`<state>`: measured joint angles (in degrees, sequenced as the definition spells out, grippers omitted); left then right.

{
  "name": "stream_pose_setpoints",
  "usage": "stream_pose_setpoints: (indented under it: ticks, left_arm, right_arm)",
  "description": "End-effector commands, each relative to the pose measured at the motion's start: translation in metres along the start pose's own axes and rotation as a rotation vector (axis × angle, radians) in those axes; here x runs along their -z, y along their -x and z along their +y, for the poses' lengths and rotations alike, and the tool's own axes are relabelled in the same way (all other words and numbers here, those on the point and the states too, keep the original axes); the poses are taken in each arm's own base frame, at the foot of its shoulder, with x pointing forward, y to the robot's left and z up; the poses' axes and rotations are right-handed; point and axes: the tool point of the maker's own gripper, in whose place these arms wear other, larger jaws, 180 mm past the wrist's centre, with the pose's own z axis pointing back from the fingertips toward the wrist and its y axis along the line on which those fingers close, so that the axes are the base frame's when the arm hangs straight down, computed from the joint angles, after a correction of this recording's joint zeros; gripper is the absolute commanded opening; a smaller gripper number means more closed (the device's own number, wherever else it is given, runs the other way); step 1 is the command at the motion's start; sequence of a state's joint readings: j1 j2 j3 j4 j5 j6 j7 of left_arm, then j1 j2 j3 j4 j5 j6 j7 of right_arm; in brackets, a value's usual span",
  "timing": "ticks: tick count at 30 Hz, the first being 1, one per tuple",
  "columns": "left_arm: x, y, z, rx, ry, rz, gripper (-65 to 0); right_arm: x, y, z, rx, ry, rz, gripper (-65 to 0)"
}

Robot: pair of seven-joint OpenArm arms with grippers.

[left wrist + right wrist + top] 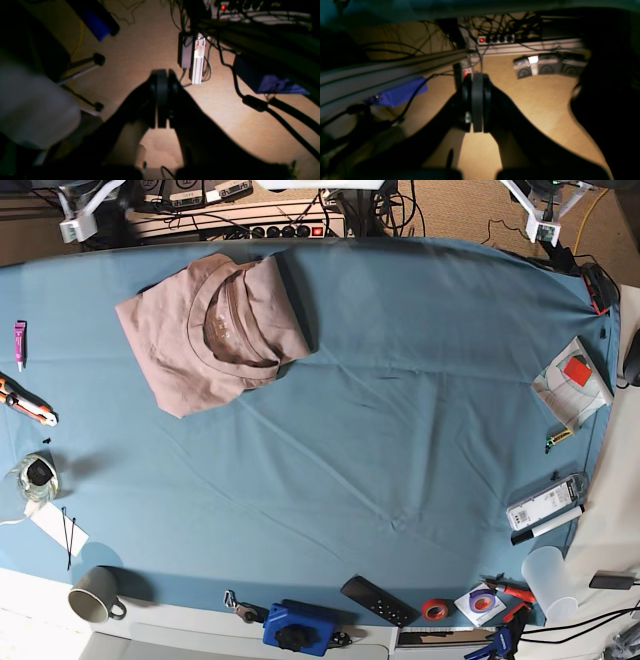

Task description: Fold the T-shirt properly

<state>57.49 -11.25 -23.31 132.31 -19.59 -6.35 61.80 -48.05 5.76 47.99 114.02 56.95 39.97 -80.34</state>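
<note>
With the T-shirt [213, 330] lying already folded near the bench's [400, 430] far left corner, both hands (left hand [162, 98], right hand [477, 102]) are hanging pinched together, empty; any tidying needs gentle smoothing.

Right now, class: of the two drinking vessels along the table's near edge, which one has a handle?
The grey mug at the near-left corner has a handle; the translucent plastic cup at the near-right corner has none.
</note>
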Motion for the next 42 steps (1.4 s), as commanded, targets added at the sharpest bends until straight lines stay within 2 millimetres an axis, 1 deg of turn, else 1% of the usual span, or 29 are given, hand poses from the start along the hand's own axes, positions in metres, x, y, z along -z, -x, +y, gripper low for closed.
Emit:
stream_pose_setpoints:
  ticks: [1,5,8,9,12,15,19,23,27,30,33,36,38,42]
  left_arm:
    - [0.0,0.006,0.002,-0.001,-0.004,0.016,-65.0]
    - [0.014,0.027,0.006,-0.028,0.001,0.078,-65.0]
    - [0.027,0.047,0.008,-0.045,0.014,0.136,-65.0]
    - [0.031,0.053,0.007,-0.059,0.024,0.15,-65.0]
    - [0.047,0.07,0.005,-0.095,0.051,0.175,-65.0]
    - [0.072,0.081,0.005,-0.113,0.083,0.182,-65.0]
    - [0.116,0.089,0.003,-0.16,0.139,0.205,-65.0]
    - [0.16,0.089,-0.005,-0.224,0.205,0.238,-65.0]
    - [0.192,0.089,-0.014,-0.301,0.244,0.292,-65.0]
    - [0.212,0.08,-0.017,-0.338,0.244,0.266,-65.0]
    - [0.229,0.073,-0.011,-0.299,0.203,0.23,-65.0]
    - [0.24,0.074,-0.008,-0.245,0.173,0.225,-65.0]
    - [0.245,0.075,-0.008,-0.239,0.162,0.222,-65.0]
    - [0.254,0.076,-0.005,-0.232,0.116,0.192,-65.0]
  right_arm:
    - [0.002,0.008,-0.002,0.005,-0.005,0.03,-65.0]
    - [0.028,0.049,-0.001,0.074,-0.057,0.169,-65.0]
    - [0.042,0.079,0.0,0.097,-0.073,0.281,-65.0]
    - [0.046,0.087,-0.002,0.094,-0.076,0.316,-65.0]
    - [0.059,0.094,-0.013,0.053,-0.057,0.361,-65.0]
    - [0.076,0.094,-0.025,0.018,-0.041,0.39,-65.0]
    - [0.104,0.091,-0.032,0.045,-0.053,0.39,-65.0]
    - [0.138,0.086,-0.035,0.112,-0.076,0.361,-65.0]
    - [0.17,0.087,-0.035,0.126,-0.082,0.373,-65.0]
    - [0.192,0.084,-0.033,0.081,-0.074,0.362,-65.0]
    - [0.211,0.08,-0.028,0.001,-0.075,0.358,-65.0]
    - [0.228,0.072,-0.021,-0.098,-0.085,0.338,-65.0]
    - [0.237,0.066,-0.014,-0.161,-0.101,0.314,-65.0]
    - [0.255,0.052,-0.028,-0.243,0.025,0.245,-65.0]
